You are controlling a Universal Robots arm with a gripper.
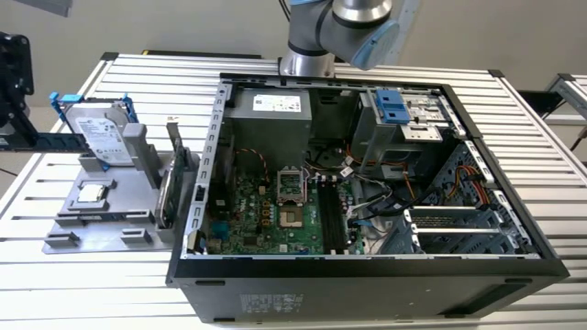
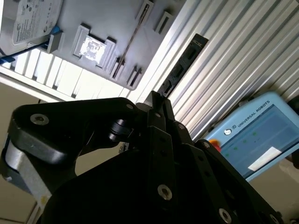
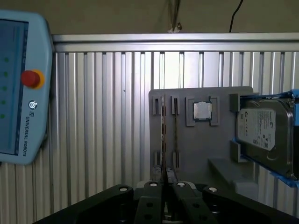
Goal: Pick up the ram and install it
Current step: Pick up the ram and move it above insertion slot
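Tool (image 2: 158,103) is pressed together on the ram (image 2: 184,60), pinching one end, and the stick juts straight out past the fingertips. In the exterior view the ram hangs at that view's left, above the surface (image 1: 541,137), just beside the hard drive (image 1: 101,134) and well apart from the open case (image 1: 197,206).

My read: carry step. I want a firm pinch, the board kept edge-true, and the case wall cleared.

Ram looks long, narrow, flat and dark, with black chips in a row.

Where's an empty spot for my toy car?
Bare table slats lie on the exterior view's right of the computer case, and between the grey tray and the table's near edge. Inside the case and on the tray it's crowded. The pincer holds the ram.
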